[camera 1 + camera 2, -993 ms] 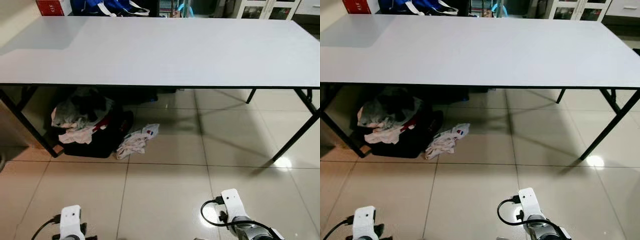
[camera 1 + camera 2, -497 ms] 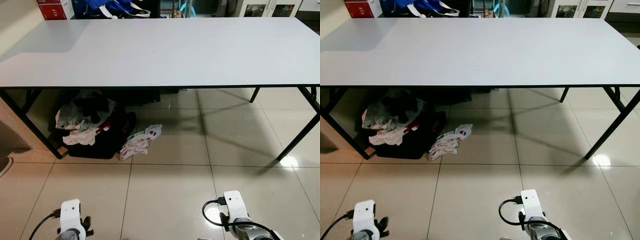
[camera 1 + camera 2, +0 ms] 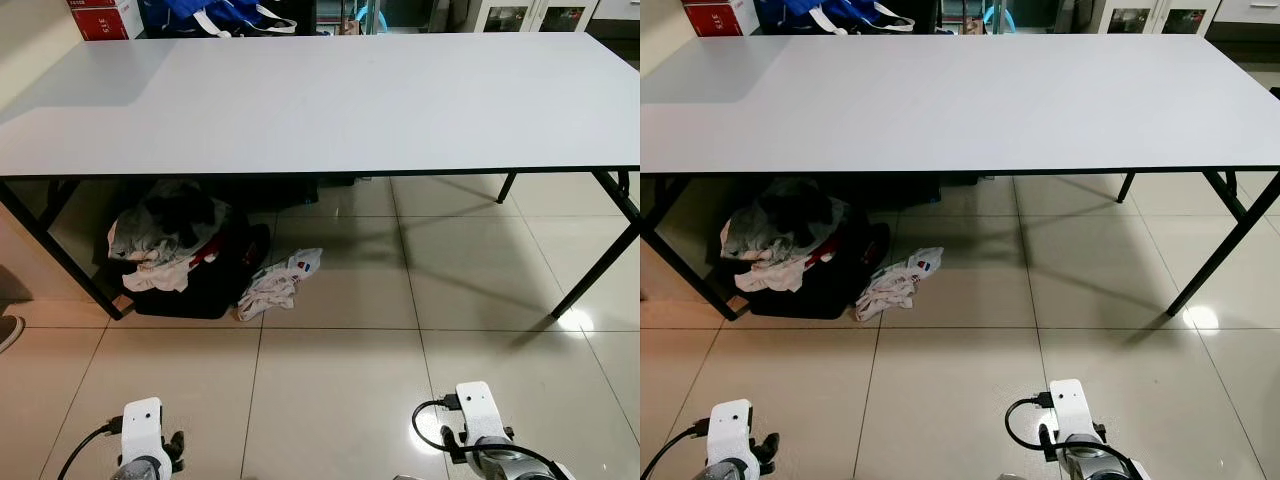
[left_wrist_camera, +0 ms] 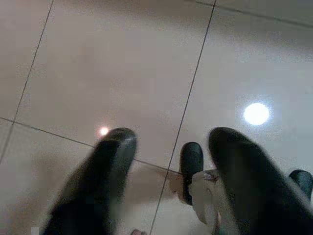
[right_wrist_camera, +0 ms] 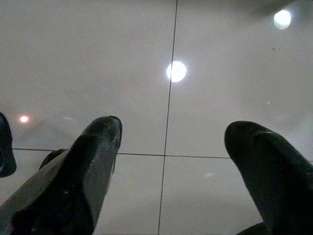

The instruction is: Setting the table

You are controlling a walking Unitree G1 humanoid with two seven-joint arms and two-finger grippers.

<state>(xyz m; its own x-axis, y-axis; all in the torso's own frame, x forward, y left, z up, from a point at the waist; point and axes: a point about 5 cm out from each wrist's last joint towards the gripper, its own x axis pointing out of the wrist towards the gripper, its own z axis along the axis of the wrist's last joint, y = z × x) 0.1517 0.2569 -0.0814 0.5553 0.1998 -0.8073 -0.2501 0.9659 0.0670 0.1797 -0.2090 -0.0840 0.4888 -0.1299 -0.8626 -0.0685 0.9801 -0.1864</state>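
Since a second ago our view has shifted slightly; nothing on the scene moved. Setting not started: worktop (image 3: 330, 100) bare, no tableware visible. Left tool (image 4: 168, 183) and right tool (image 5: 168, 171) hang spread wide, holding nothing, over the tiled floor (image 3: 330, 380). Laundry pile (image 3: 175, 250) sits under the worktop.

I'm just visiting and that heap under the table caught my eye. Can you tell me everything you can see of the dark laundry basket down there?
The laundry basket is a dark, squat container standing on the tiled floor under the left end of the table, beside one black table leg. It is piled over the brim with crumpled clothes in grey, white, black and red. A white garment lies on the tiles against its right side. Its material is too shaded to tell.
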